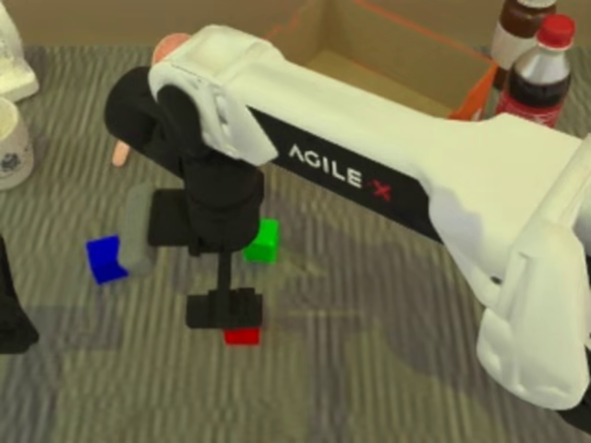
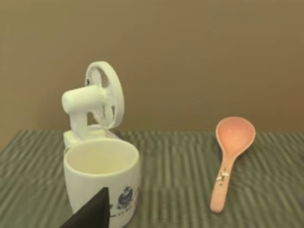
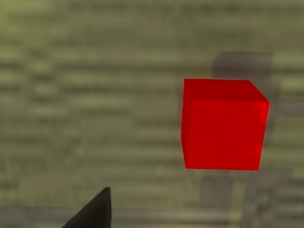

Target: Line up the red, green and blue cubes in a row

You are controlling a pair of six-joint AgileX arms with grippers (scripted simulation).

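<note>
Right gripper [image 1: 231,312] hangs directly above the red cube [image 1: 242,337], hiding most of it from above; whether its fingers are spread or closed I cannot tell. Green cube [image 1: 263,240] sits just behind, blue cube [image 1: 105,259] well to the left (left gripper [image 1: 11,318] parked at the table's left edge).

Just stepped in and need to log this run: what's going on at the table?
The right arm reaches across the table, its right gripper low over the red cube; whether it grips the cube cannot be told. The green cube and the blue cube sit apart on the striped cloth, so no row exists yet. The left arm is parked at the left edge, its wrist view facing a white mug, a small white fan and a pink spoon.
</note>
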